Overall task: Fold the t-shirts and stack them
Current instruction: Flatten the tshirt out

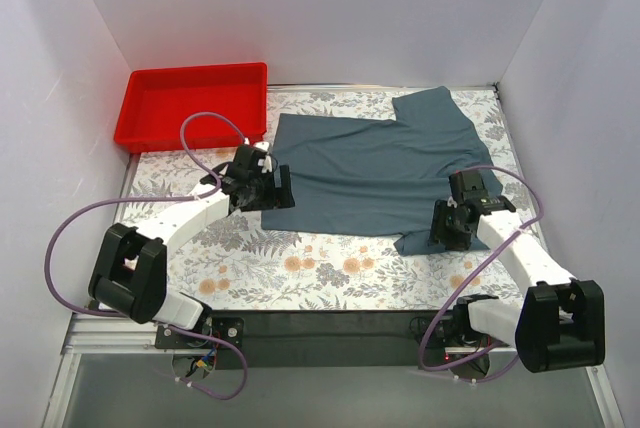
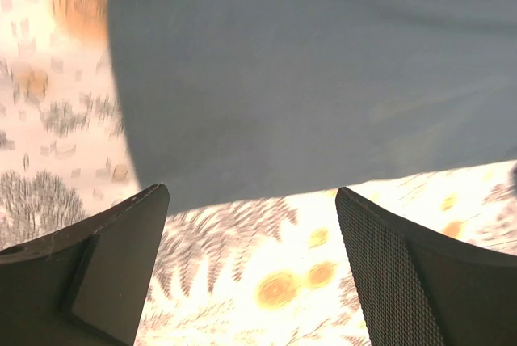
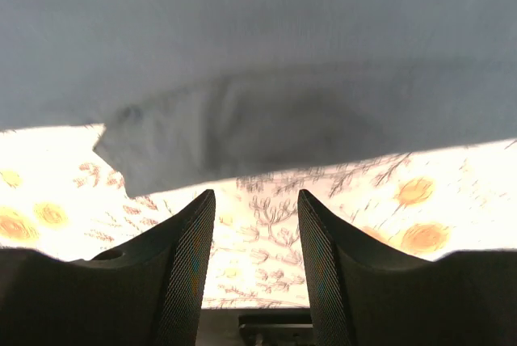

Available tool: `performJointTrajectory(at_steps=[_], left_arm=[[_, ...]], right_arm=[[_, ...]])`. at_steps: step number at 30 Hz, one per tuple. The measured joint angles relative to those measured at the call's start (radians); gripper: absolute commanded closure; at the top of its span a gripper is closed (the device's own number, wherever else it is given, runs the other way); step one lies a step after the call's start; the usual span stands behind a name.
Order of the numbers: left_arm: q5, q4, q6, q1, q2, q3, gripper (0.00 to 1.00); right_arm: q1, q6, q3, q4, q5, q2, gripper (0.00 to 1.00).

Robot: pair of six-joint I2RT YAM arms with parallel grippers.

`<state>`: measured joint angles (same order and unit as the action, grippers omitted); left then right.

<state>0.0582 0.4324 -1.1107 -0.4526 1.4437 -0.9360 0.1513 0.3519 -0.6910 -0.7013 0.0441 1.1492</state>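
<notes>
A slate-blue t-shirt (image 1: 380, 173) lies spread flat on the floral counter (image 1: 300, 268), just ahead of both my hands. My left hand (image 1: 268, 191) is at its near-left corner, fingers spread wide, holding nothing. My right hand (image 1: 450, 223) is at the near-right corner, where a sleeve sticks out, half open and empty. A red bin (image 1: 160, 136) stands at the far left, near the shirt.

Red bin (image 1: 190, 106) just beside t-shirt (image 1: 385, 163)
</notes>
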Motion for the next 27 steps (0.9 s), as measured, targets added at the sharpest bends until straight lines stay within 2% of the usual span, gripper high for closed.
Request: performJointTrajectory(at_steps=[7, 13, 22, 25, 27], left_arm=[[-0.01, -0.024, 0.0, 0.0, -0.004, 0.123, 0.22], [-0.011, -0.052, 0.0, 0.0, -0.04, 0.13, 0.22], [-0.011, -0.063, 0.003, 0.0, -0.062, 0.13, 0.22], [-0.011, -0.063, 0.003, 0.0, -0.062, 0.13, 0.22], [-0.011, -0.063, 0.003, 0.0, -0.062, 0.13, 0.22]], right_arm=[[0.008, 0.076, 0.088, 0.008, 0.01, -0.034, 0.55], [0.008, 0.128, 0.158, 0.072, 0.034, -0.039, 0.55], [0.008, 0.164, 0.176, 0.171, 0.063, -0.055, 0.55], [0.008, 0.167, 0.177, 0.196, 0.076, -0.047, 0.57], [0.008, 0.166, 0.177, 0.209, 0.084, -0.042, 0.63]])
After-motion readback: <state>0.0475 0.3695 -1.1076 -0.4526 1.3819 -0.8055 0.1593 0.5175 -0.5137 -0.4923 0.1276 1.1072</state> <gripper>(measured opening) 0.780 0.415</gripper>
